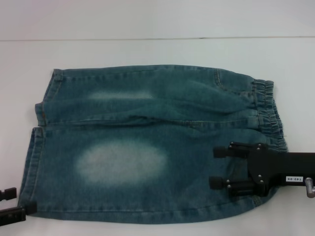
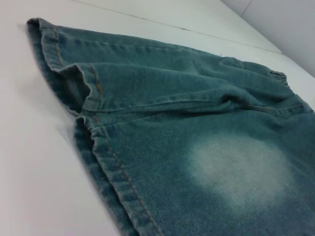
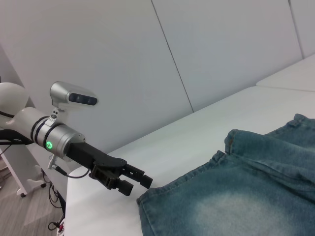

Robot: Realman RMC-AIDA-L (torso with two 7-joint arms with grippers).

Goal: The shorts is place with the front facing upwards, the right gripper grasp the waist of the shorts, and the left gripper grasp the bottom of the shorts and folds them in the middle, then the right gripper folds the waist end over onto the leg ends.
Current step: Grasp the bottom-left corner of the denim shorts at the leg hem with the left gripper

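The right gripper [image 1: 222, 167] hangs over the near right part of the shorts [image 1: 147, 147], its two black fingers spread apart and lying above the denim just short of the waist [image 1: 268, 115]; it grips nothing. The left gripper [image 1: 12, 204] sits at the near left corner, its fingers also parted, just beside the bottom of the shorts [image 1: 37, 147] where the leg hems with orange-brown thread meet the tabletop [image 1: 147, 49]. From the right wrist view the left gripper [image 3: 129, 179] stands a little clear of the corner of the cloth, not yet around it.

The shorts lie flat and spread across the tabletop, waist to the robot's right and hems to its left, with two pale faded patches showing. Nothing is folded yet. I judge this to be the approach to the first step: both grippers are placed near their ends but neither has taken hold. The next move calls for the right gripper to reach the near corner of the ruffled waistband and close on it, and for the left gripper to close on the near hem. Each probably has to catch both layers of cloth, or only the top one will lift. Then the near edge can be carried over to the far edge.

The tabletop is plain white and smooth. Beyond it stand pale grey wall panels with thin seams, and at the table's end, low down, a grey floor with some cables and a white stand [image 3: 29, 184].
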